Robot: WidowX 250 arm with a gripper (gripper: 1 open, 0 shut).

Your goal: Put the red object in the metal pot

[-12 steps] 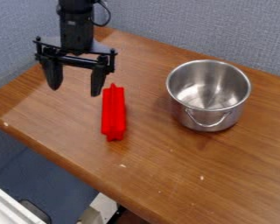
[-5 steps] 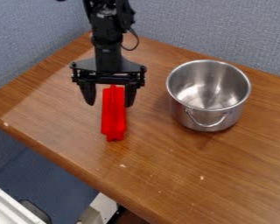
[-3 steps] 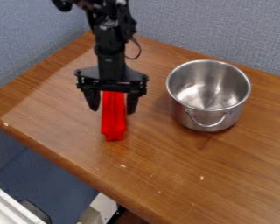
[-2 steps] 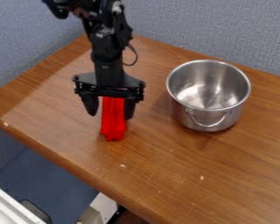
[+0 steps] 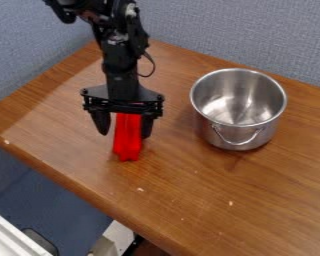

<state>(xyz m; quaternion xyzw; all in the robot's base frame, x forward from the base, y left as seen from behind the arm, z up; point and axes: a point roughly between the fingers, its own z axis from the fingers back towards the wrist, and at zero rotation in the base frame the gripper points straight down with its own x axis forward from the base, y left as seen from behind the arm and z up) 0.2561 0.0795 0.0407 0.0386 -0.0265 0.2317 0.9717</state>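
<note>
Black gripper (image 5: 121, 125) pointing down with jaws wide open on both sides of the red bar (image 5: 128, 140), bar lying on the wooden tabletop (image 5: 56, 105), shiny metal pot (image 5: 238, 108) sitting nearby, holding nothing.

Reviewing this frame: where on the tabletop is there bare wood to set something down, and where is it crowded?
Bare wood: the near strip along the table's front edge below the metal pot, and the left corner beside the pincer. Crowded: the middle, where the open pincer straddles the red object, and the narrow gap between it and the pot.
</note>
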